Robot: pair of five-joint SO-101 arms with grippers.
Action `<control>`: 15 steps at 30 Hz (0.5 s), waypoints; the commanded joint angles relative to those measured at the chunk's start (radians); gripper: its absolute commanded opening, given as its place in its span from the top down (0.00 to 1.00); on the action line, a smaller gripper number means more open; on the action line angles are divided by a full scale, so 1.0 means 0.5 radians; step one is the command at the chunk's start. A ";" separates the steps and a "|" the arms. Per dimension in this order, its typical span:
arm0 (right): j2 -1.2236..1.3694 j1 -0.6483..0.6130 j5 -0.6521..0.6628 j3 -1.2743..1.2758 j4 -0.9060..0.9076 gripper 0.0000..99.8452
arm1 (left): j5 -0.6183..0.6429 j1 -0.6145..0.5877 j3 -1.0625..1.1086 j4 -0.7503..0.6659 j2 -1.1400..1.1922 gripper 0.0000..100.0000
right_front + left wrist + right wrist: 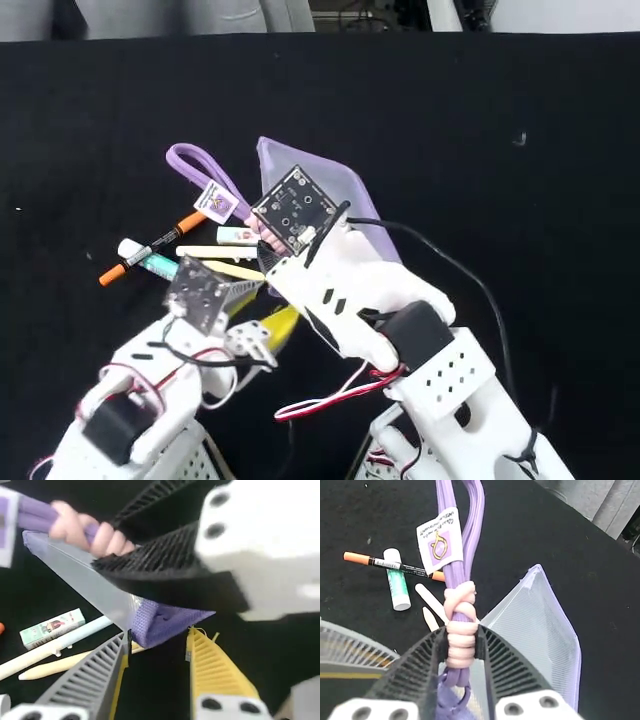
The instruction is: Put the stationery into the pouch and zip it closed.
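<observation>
Pouch strap (456, 579) (purple) inside right gripper (460, 634)

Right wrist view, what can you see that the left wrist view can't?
Only the right wrist view shows the white-capped green glue stick. Only the left wrist view shows the small mint-and-white box. Both show the see-through purple pouch, its purple strap with the pink coiled cord, and black ridged fingers clamping that cord.

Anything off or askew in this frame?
The right claw is shut on the pink coil around the purple strap, not on the pouch itself, which looks tipped askew. The orange pen and glue stick lie loose on the table outside it.
</observation>
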 commanded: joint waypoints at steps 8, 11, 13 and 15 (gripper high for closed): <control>-0.041 0.086 0.021 0.017 -0.089 0.99 | -0.003 -0.385 0.063 -0.264 -0.012 0.81; -0.038 0.089 0.021 0.020 -0.086 0.99 | -0.003 -0.379 -0.057 -0.138 -0.012 0.81; -0.038 0.089 0.021 0.020 -0.083 0.99 | -0.003 -0.379 -0.084 -0.129 -0.012 0.81; -0.041 0.089 0.021 0.020 -0.083 0.99 | -0.003 -0.379 -0.051 -0.132 -0.012 0.81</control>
